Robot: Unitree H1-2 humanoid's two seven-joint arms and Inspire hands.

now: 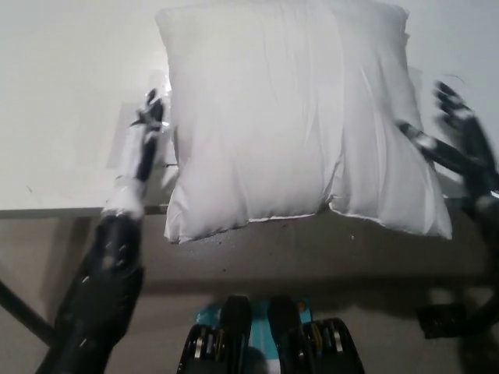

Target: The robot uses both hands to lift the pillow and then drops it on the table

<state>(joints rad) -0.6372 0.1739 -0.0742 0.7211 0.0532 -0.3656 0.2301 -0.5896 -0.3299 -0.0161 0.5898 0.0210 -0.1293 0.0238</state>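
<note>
A white tabletop (62,93) fills the upper scene, evenly lit. Below its front edge lies a grey-brown floor (312,265). A dark table leg (19,312) slants at lower left.

No text, label, brand, number or sign can be read anywhere: the pillow (288,117) is plain white, and the desk (70,93) at nine o'clock carries only a clear, unmarked sheet (144,144).

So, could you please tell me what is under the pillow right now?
The pillow lies on the white table, its near edge overhanging the table's front. Whatever sits beneath it is covered. Both hands are off it, at its sides.
</note>
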